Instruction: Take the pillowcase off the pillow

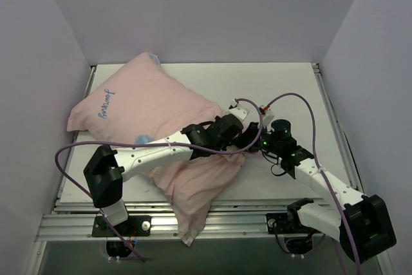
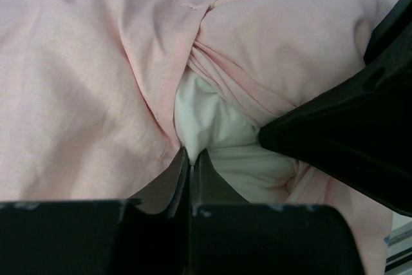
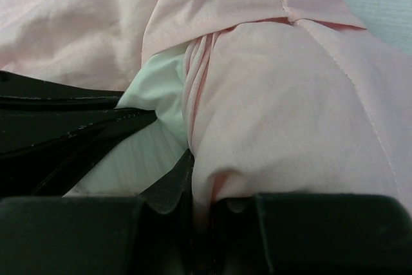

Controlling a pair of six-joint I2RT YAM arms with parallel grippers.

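Pillowcase point(image 1: 148, 104) opening edge clamped in right gripper point(image 3: 196, 181) jaws; left gripper point(image 2: 191, 159) jaws shut beside exposed pillow point(image 2: 212, 120).

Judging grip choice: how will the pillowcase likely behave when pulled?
Probably floppy: the pillowcase hangs limp past the near edge of the table. Likely thin and light: it gathers into fine pleats beside the exposed pillow.

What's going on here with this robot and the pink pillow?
The robot is stripping a pink pillowcase from a white pillow. The right hand is shut on pillowcase fabric at the open end; the left hand is shut against the exposed pillow there. Most of the pillow is covered.
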